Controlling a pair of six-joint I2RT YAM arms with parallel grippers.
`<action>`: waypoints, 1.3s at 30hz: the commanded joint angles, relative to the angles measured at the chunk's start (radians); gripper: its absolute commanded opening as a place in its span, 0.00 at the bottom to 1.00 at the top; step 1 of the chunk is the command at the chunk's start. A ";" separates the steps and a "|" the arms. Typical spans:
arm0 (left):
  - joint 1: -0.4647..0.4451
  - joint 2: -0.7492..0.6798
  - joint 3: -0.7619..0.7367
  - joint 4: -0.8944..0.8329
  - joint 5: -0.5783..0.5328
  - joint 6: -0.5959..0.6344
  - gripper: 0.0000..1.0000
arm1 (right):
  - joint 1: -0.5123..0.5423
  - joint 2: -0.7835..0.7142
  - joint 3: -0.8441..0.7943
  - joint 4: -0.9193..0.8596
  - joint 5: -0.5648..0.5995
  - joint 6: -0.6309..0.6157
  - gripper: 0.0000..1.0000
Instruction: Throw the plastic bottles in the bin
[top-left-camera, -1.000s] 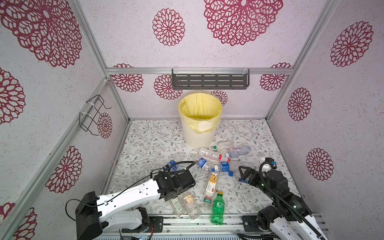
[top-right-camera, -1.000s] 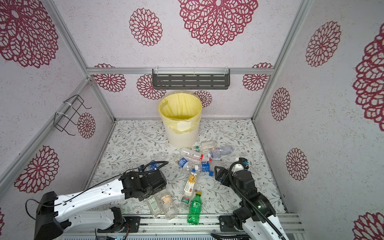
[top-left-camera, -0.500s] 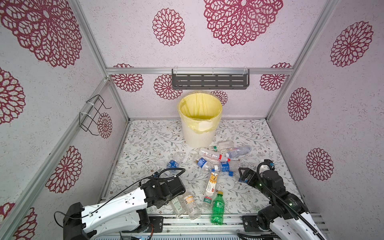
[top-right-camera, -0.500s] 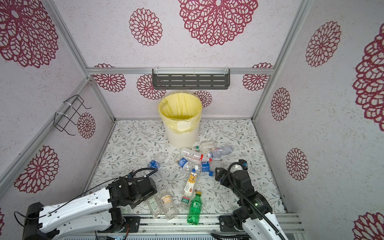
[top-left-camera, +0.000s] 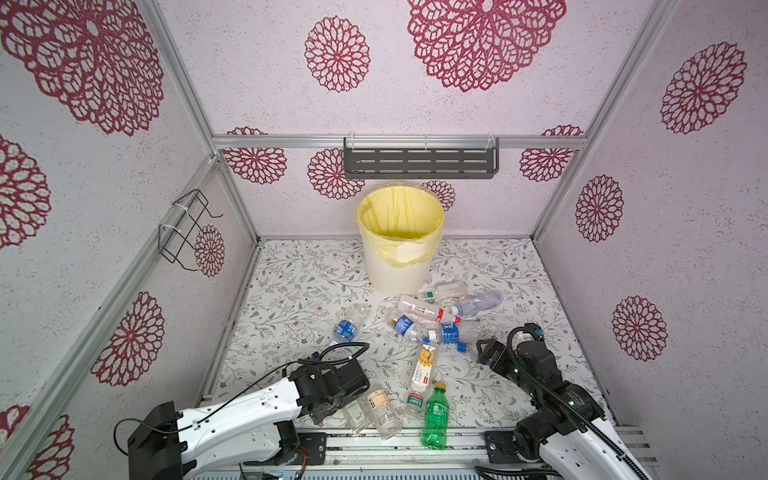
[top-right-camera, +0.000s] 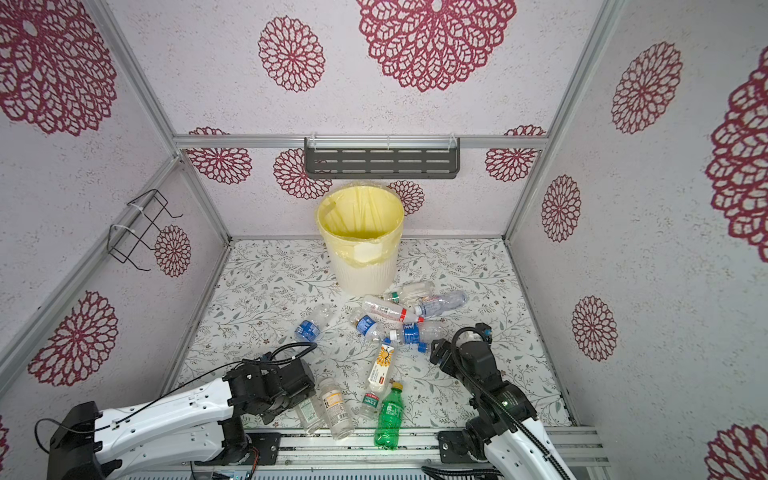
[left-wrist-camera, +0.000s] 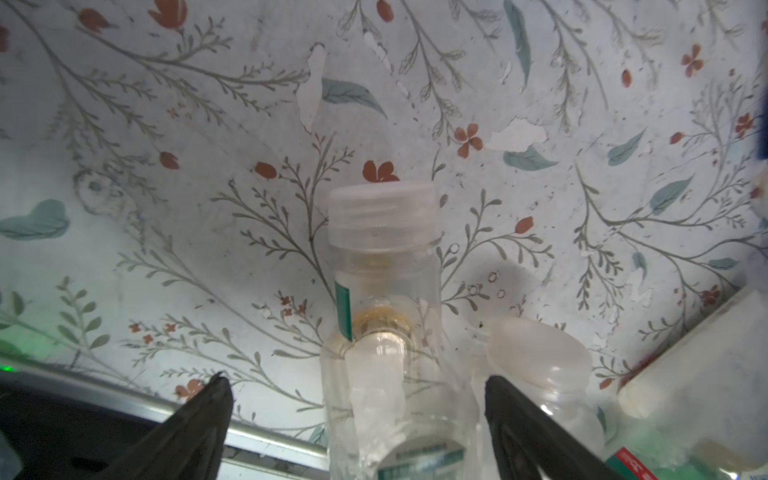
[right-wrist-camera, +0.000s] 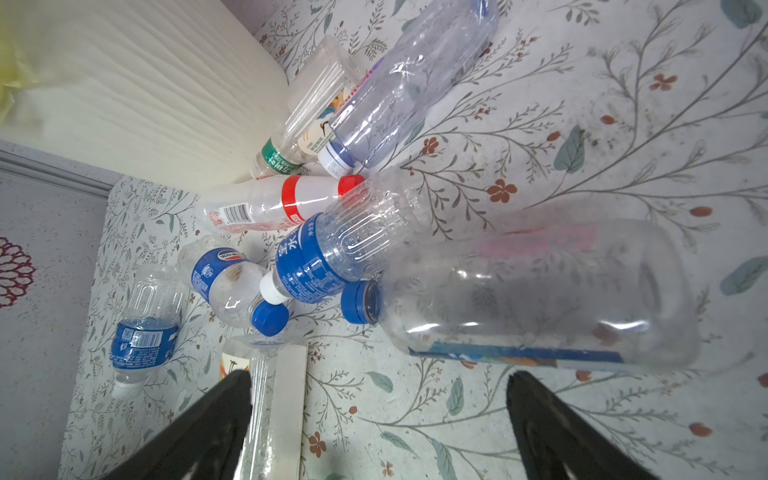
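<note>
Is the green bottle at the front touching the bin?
Apart. Both top views show the green bottle at the near edge, with floor and other bottles between it and the bin.

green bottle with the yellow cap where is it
In both top views the green bottle lies at the near edge of the floor, right of centre, its base over the metal rail, beside a small clear bottle.

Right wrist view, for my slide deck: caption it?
Open right gripper faces a heap of plastic bottles lying beside the ribbed cream bin on the floral tabletop.
</note>
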 joint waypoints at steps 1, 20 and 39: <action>-0.005 0.021 -0.005 0.081 0.021 -0.023 0.97 | 0.000 -0.029 -0.016 0.000 0.043 0.031 0.99; -0.002 -0.017 -0.109 0.154 0.010 -0.074 0.99 | 0.000 -0.048 -0.030 0.010 0.050 0.046 0.99; 0.009 -0.026 -0.119 0.208 -0.029 -0.030 0.80 | 0.000 -0.138 -0.073 -0.025 0.067 0.089 0.99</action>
